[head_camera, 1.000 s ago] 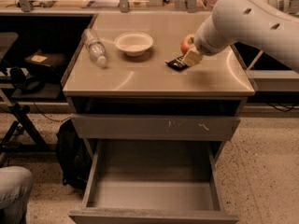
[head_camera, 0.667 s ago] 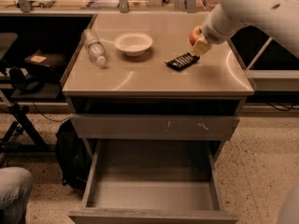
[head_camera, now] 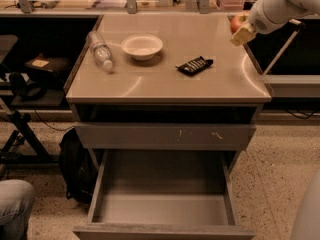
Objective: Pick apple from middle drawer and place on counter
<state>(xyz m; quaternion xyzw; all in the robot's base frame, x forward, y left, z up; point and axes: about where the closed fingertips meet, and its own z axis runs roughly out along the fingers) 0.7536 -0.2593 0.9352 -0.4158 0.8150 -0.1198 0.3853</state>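
Observation:
The apple (head_camera: 237,20), red with a yellowish patch, is held in my gripper (head_camera: 240,31) at the upper right. It hangs just above the right back edge of the tan counter (head_camera: 165,81) and does not rest on it. The gripper is shut on the apple, with one pale finger (head_camera: 243,34) showing below it. The white arm comes in from the top right corner. The middle drawer (head_camera: 160,206) is pulled fully open below, and its grey floor is bare.
On the counter lie a white bowl (head_camera: 142,46), a clear plastic bottle (head_camera: 101,51) on its side and a black packet (head_camera: 195,65). A shut grey drawer front (head_camera: 165,135) with scratches sits above the open drawer. A black backpack (head_camera: 75,169) and a person's knee (head_camera: 12,204) are at the left.
My gripper has moved up and to the right with the apple, from beside the black packet to the counter's right back edge.

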